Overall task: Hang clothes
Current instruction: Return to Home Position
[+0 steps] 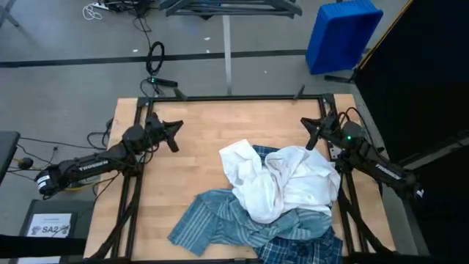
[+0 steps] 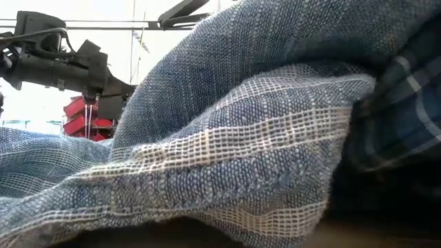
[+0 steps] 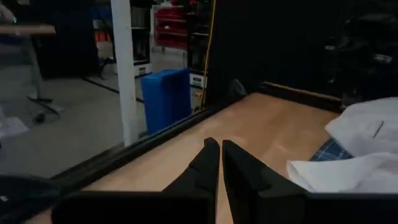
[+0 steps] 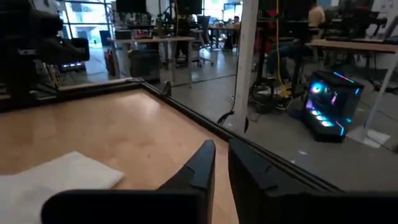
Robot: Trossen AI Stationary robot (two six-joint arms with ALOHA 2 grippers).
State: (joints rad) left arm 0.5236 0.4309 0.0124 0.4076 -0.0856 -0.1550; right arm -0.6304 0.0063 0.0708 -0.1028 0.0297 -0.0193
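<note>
heap of three shirts on the table (image 1: 198, 117), lying right of centre and toward its near edge. the white shirt (image 1: 282, 183) is crumpled on top. the striped blue-grey shirt (image 1: 209, 220) spreads out from under it toward the near left, and one fold of it sits right up against the low camera. the plaid shirt (image 1: 300, 251) shows at the near edge and at the far side of the heap, beneath the other two. all three lie loose on the wood. judged handling: light, limp cloth, not slippery, that will sag and drag its neighbours when lifted. because the layers overlap, the white one should come off first. take it at the collar or a shoulder seam, where doubled cloth gives the fingers something firm to pinch. the left gripper (image 3: 217, 143) hovers over the bare far-left part of the table, its fingers closed together on nothing. the right gripper (image 4: 221, 144) is near the far-right corner, just beyond the heap, likewise closed and empty
</note>
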